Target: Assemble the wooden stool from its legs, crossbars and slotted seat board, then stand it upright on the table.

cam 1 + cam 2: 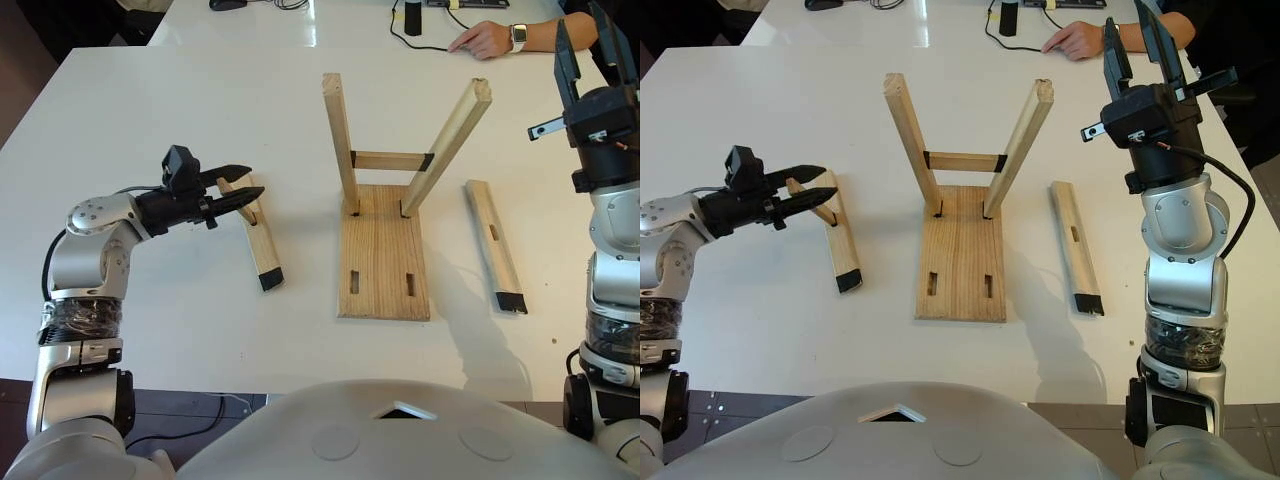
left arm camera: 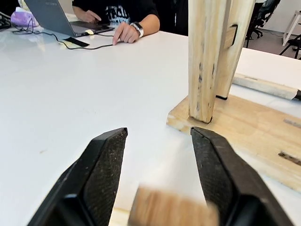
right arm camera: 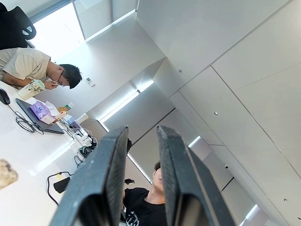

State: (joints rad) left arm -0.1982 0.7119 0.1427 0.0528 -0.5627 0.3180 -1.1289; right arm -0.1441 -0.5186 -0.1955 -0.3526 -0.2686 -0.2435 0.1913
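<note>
The slotted seat board [image 1: 385, 262] lies flat mid-table. Two legs [image 1: 340, 140] stand in its far slots, joined by a crossbar [image 1: 390, 160]; the right one [image 1: 450, 140] leans outward. A loose leg [image 1: 258, 240] with a black tip lies to the left, a short bar standing up from its middle. My left gripper [image 1: 255, 181] is open, its fingers [image 2: 101, 169] on either side of the short bar's raised end [image 2: 171, 209]. Another loose leg [image 1: 495, 245] lies right of the board. My right gripper [image 1: 1127, 15] is raised high at the right, pointing up, open and holding nothing.
The near two slots [image 1: 382, 283] in the board have nothing in them. A mouse [image 1: 228, 4] and cables [image 1: 410, 25] lie at the table's far edge. Bare white tabletop [image 1: 200, 330] spreads in front of the parts.
</note>
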